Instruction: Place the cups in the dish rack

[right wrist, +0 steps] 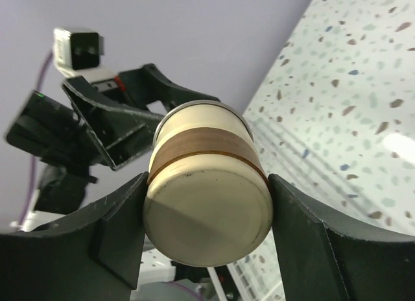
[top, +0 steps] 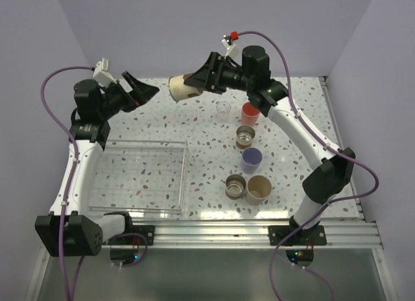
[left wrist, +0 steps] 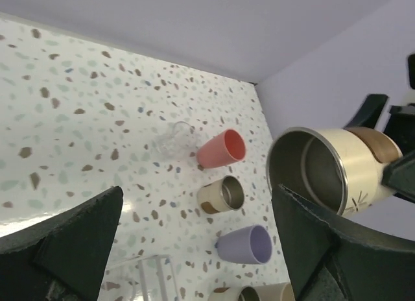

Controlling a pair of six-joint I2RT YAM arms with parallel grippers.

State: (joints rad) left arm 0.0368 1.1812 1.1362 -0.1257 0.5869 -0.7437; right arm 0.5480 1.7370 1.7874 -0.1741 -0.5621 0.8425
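Spanning the scene, speckled tabletop [top: 207,142] carries the clear dish rack [top: 184,174] on its left half, near the front edge. Right tool [top: 196,82] is up over the back of the tabletop, clamped on a cream cup with brown band [top: 181,88]. That cup lies sideways, mouth facing the left tool [top: 141,90]. Left tool is spread wide, gripping nothing, close to that mouth but apart from it. Right of the rack stand the beige cup [top: 258,189], metal cup [top: 235,187], lavender cup [top: 251,159], banded metal cup [top: 246,136], red cup [top: 250,113] and clear cup [top: 224,109].
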